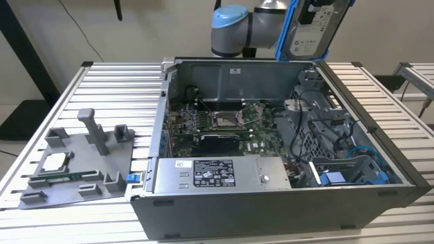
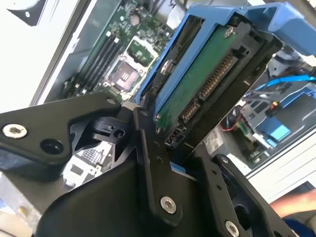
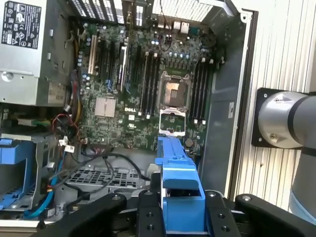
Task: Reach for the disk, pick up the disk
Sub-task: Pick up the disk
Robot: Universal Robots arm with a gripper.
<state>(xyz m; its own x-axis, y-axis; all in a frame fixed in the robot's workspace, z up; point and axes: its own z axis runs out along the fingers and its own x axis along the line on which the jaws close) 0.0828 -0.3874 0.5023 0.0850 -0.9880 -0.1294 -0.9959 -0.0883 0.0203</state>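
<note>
The disk (image 1: 310,30) hangs on edge high above the back right of the open computer case (image 1: 271,213), its white label facing the camera and blue rails along its sides. In the second wrist view, the disk (image 2: 207,74) shows its green circuit-board underside and connector between the black fingers (image 2: 148,148). My gripper (image 2: 180,148) is shut on the disk. In the first wrist view, the blue rail of the disk (image 3: 178,173) sticks out from my gripper (image 3: 180,215), above the motherboard (image 3: 143,89).
The case lies open on a slatted metal table (image 1: 115,81). Inside are a grey power-supply box (image 1: 217,175), cables and a blue drive bay (image 1: 352,173). A grey fixture (image 1: 74,162) holding a small square chip (image 1: 54,161) stands at the exterior view's left.
</note>
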